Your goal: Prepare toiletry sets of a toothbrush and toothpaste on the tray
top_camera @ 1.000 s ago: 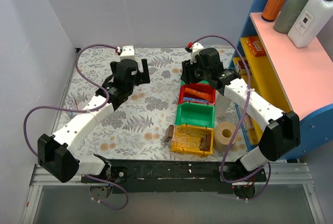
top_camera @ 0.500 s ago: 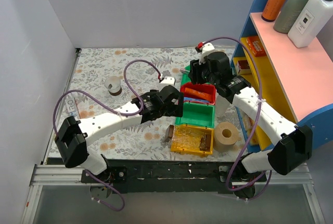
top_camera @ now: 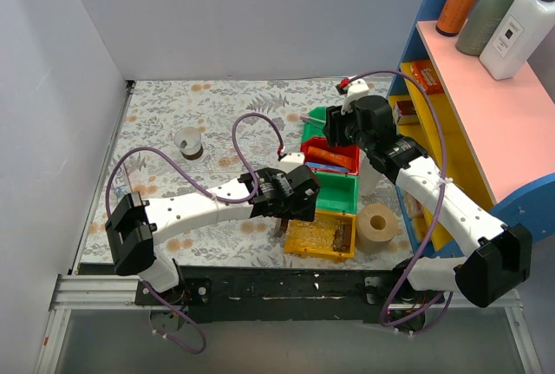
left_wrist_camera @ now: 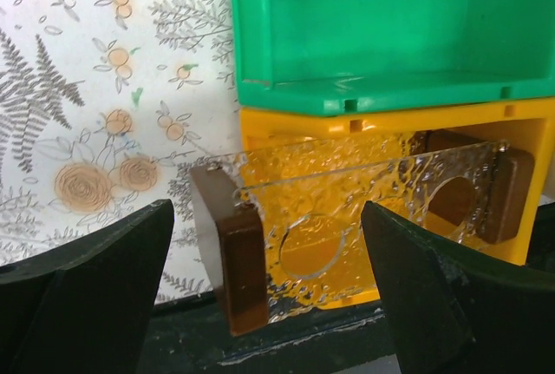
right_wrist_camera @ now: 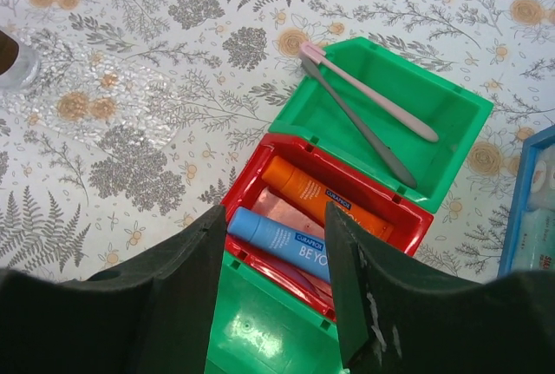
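The clear tray [left_wrist_camera: 364,205] with dark brown end pieces [left_wrist_camera: 236,270] rests on the yellow bin [left_wrist_camera: 381,127]; it also shows in the top view [top_camera: 319,232]. My left gripper [left_wrist_camera: 269,305] is open and empty, its fingers either side of the tray's left end without touching it, and it shows in the top view [top_camera: 297,198]. The blue toothpaste [right_wrist_camera: 282,237] lies in the red bin [right_wrist_camera: 251,170] beside an orange tube [right_wrist_camera: 316,193]. My right gripper [right_wrist_camera: 275,218] is open and empty high above the bins. A pink toothbrush [right_wrist_camera: 368,92] and a grey toothbrush [right_wrist_camera: 360,127] lie in the far green bin [right_wrist_camera: 451,140].
A second green bin [top_camera: 336,192] stands between the red and yellow bins. A tape roll [top_camera: 377,226] stands right of the yellow bin. A small cup [top_camera: 189,142] stands at the back left. A blue and pink shelf [top_camera: 486,105] with bottles bounds the right side.
My left arm has swung from the back left to the front centre and now stands over the tray. My right gripper has shifted right and now hangs over the red bin.
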Robot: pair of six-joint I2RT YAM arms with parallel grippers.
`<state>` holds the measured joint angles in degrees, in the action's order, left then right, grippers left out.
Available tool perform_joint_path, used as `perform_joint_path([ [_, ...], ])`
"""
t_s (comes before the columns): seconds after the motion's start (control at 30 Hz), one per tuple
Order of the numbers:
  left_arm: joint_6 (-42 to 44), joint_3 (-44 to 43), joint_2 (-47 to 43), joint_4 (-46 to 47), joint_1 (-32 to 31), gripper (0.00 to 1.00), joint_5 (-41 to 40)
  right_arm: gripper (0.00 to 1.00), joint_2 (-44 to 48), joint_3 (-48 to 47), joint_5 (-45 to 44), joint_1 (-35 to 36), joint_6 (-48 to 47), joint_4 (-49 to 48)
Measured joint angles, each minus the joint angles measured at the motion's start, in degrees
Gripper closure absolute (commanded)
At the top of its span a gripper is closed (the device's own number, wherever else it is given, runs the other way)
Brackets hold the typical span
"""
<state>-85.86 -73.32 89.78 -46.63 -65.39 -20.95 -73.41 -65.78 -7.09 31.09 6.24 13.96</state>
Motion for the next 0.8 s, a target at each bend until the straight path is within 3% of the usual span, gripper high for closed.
perform_joint_path([
  [0.23, -3.28, -3.23, 0.04, -6.82, -0.48, 0.11, -0.55, 0.42, 1.70, 1.88, -0.28, -0.44, -0.02, -1.27],
  [0.6, -6.14, -3.52, 0.04, -11.72, -1.55, 0.29, 0.76, 0.42, 1.84, 2.91, -0.22, -1.11, 0.00, -2.10],
  [0.8, -6.64, -2.34, 0.04, -11.74, -1.60, 0.32, 1.99, 0.42, 1.95, 2.95, 0.00, -1.22, 0.00, -2.12],
])
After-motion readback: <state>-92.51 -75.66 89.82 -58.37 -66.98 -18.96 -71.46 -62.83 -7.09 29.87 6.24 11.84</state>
